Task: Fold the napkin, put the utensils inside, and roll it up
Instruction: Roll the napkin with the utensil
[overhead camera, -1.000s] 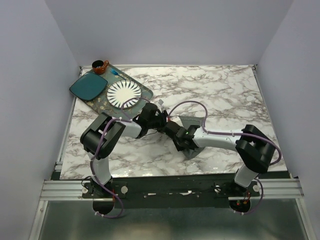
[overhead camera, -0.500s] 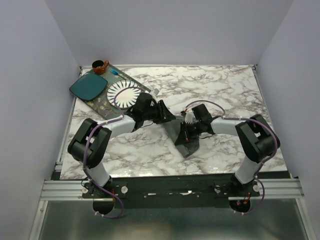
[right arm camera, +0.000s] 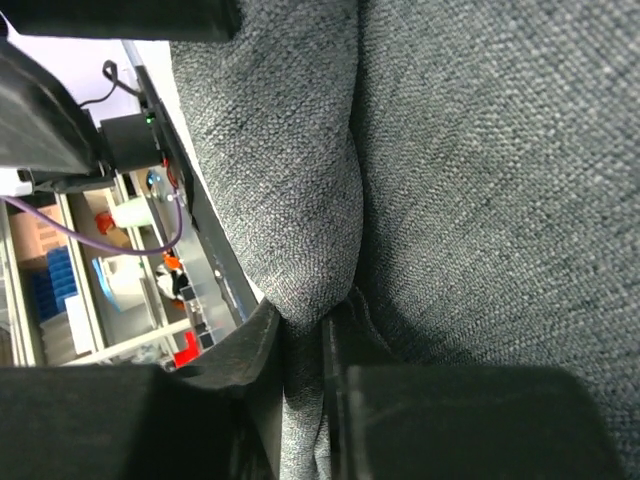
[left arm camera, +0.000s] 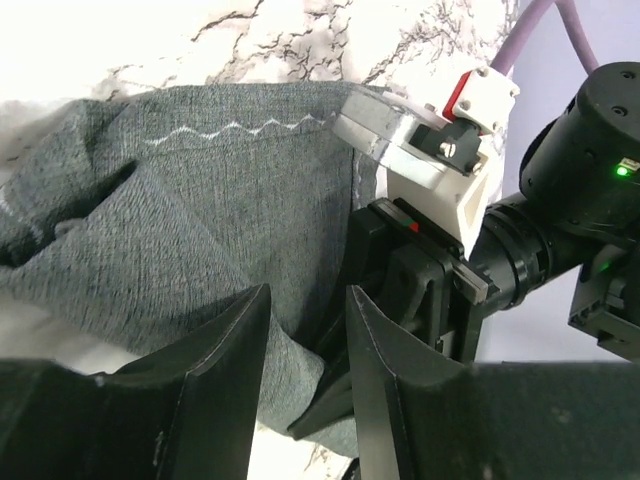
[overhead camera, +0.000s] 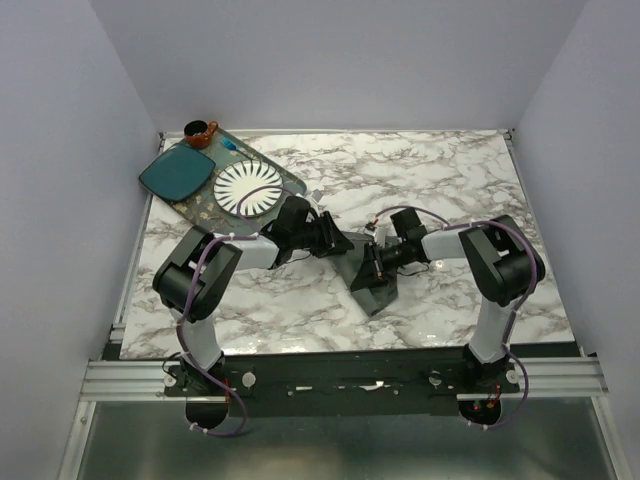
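- Top external view is showing the dark grey soft cloth napkin lying bunched near the middle of the marble-patterned counter. Its long axis is running roughly from the far side toward my bases, and it is tapering toward the near end.
- Both of my arms are reaching inward and meeting that cloth, the left one at its far end and the right one farther down, so some of the napkin is lying on the far side of my right end effector.
- My left end effector is coming at the napkin's far-left corner, and my right end effector is sitting on the middle-to-near part, farther down than the left one.
- Neither arm is clearly nearer, since both are touching the cloth.
- My right end effector is clenching. Its wrist camera is showing a ridge of grey cloth squeezed tight between the two dark fingers, with hardly any gap left.
- My left end effector is standing part-way open. Its fingers are straddling a fold of the napkin, and I am judging that they are not clamping it.
- I am reading this as the fold step, not yet finished. The coming move is depending on both ends gripping the cloth, so that it travels along the long axis toward me.
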You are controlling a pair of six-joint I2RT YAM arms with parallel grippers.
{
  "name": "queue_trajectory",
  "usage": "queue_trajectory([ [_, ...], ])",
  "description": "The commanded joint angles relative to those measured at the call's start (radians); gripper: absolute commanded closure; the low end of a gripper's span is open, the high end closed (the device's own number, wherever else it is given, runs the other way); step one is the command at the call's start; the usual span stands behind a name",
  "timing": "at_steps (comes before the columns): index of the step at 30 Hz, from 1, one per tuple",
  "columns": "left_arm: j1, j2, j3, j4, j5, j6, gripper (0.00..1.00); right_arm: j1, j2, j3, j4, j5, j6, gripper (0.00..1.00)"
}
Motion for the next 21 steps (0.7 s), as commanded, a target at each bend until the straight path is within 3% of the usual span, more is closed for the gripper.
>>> queue_trajectory([
  [1, 0.003, 0.084, -0.013, -0.004, -0.035, 0.020, 0.54, 0.006, -0.049, 0.017, -0.219, 0.182, -0.054, 0.66],
  [3, 0.005, 0.101, -0.009, -0.007, -0.038, 0.023, 0.55, 0.016, -0.159, 0.036, -0.279, 0.326, -0.066, 0.62],
  [5, 0.008, 0.107, -0.009, -0.009, -0.041, 0.026, 0.55, 0.052, -0.234, 0.087, -0.379, 0.438, -0.060, 0.50],
  [10, 0.011, 0.113, -0.009, -0.016, -0.043, 0.031, 0.55, 0.262, -0.368, 0.239, -0.594, 0.876, -0.007, 0.31],
  [16, 0.011, 0.130, -0.004, -0.010, -0.038, 0.026, 0.55, 0.519, -0.333, 0.358, -0.675, 1.331, 0.035, 0.27],
  [21, 0.014, 0.142, -0.004, -0.004, -0.032, 0.022, 0.55, 0.711, -0.183, 0.411, -0.720, 1.659, 0.050, 0.24],
])
